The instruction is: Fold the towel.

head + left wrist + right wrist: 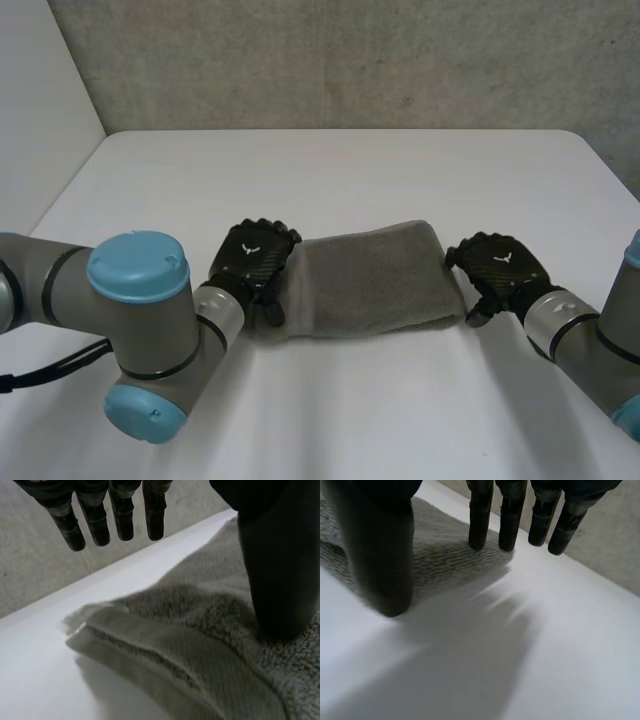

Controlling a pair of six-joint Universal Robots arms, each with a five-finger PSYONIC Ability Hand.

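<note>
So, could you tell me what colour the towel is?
The towel is plain grey; head view.

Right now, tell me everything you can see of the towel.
The towel is grey, fluffy terry cloth, already folded into a long band lying flat on the white table. Stacked layers show at its left end, where the left hand has its thumb resting on it. The right hand sits open at its right end; contact there is unclear.

You have one folded grey terry towel point(375, 275) on one white table point(350, 170). Count two black hands: the left hand point(252, 258) at one end of the towel, the right hand point(497, 265) at the other end.
</note>
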